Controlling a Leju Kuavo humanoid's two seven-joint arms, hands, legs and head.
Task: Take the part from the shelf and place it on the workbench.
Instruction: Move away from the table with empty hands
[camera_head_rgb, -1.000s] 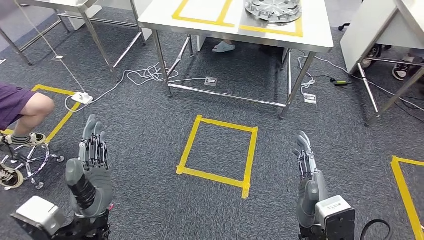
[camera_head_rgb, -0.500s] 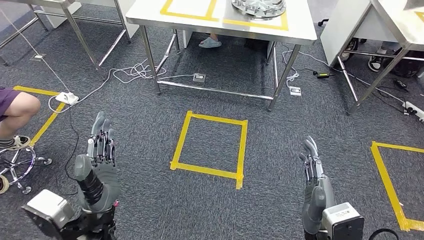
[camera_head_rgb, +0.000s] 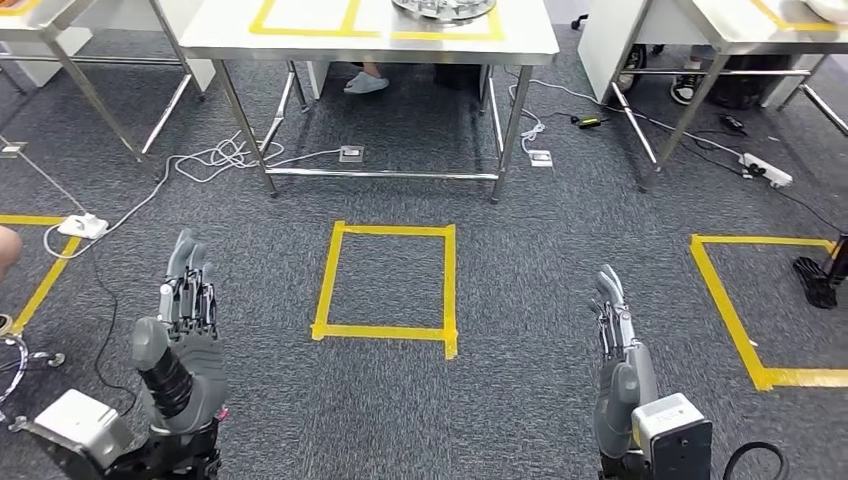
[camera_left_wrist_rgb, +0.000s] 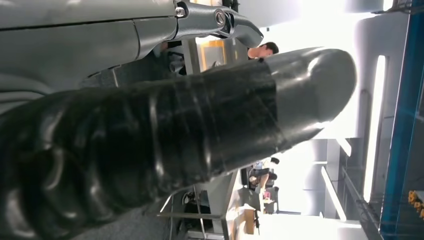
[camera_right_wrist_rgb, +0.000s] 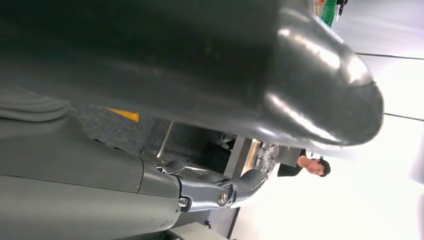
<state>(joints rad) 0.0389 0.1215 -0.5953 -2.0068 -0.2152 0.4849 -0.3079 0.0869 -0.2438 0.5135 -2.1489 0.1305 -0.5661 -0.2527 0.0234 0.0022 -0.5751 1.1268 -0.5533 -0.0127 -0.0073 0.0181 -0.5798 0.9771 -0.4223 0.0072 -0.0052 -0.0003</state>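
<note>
Both my left hand (camera_head_rgb: 185, 325) and right hand (camera_head_rgb: 615, 345) hung empty, fingers released and straight. The part (camera_head_rgb: 443, 7) already lay on the workbench (camera_head_rgb: 300, 42) at twelve o'clock, so I judged the placing done, nothing left.

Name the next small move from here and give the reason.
Probably keep stepping back from the steel workbench. Both the left hand and right hand are raised, open and hold nothing, and the round silver metal part on it lies far beyond them.
</note>
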